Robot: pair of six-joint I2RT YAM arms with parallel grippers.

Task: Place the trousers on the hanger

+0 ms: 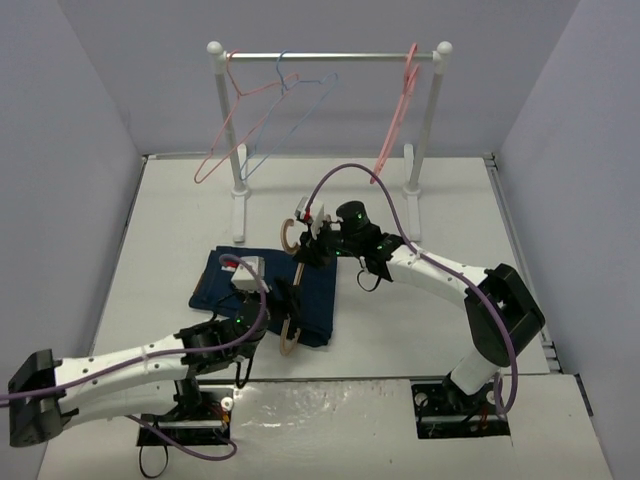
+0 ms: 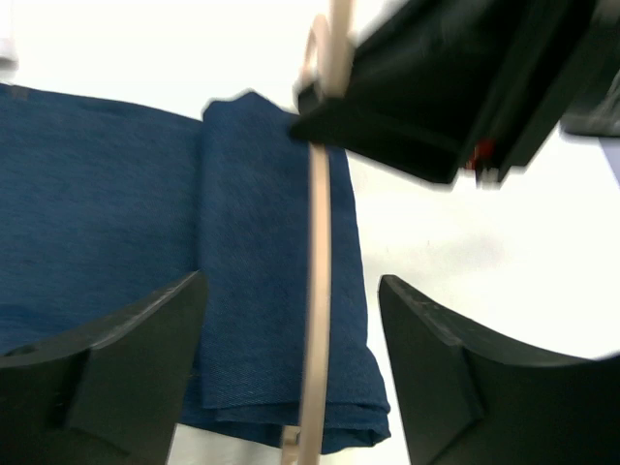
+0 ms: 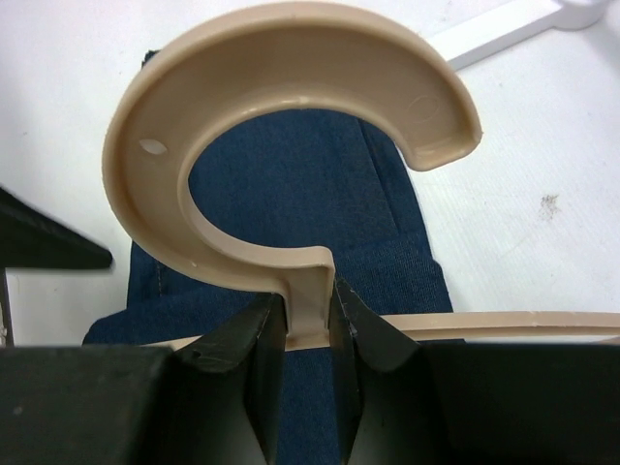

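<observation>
The trousers (image 2: 126,203) lie folded flat on the desk (image 1: 430,320), left of centre. The hanger (image 3: 291,58) lies lengthwise over their 3 o'clock side, its hook pointing to 12. The right tool (image 3: 308,325) is clamped on the hanger's neck just under the hook. The left tool (image 2: 291,291) stands apart, its fingers (image 2: 116,378) straddling the hanger's thin bar without touching it. No cloth passes over the bar.

The likely trouble is that, pinched only at the neck, the long hanger may swing or twist on a lift, and the trousers may be left on the desk. If the left tool closes here, it could nip the bar instead of cloth.

Bare desk lies open at 3 o'clock and toward the rack (image 1: 330,57) at 12. The two tools crowd each other over the cloth, and a side wall closes in at 9.
</observation>
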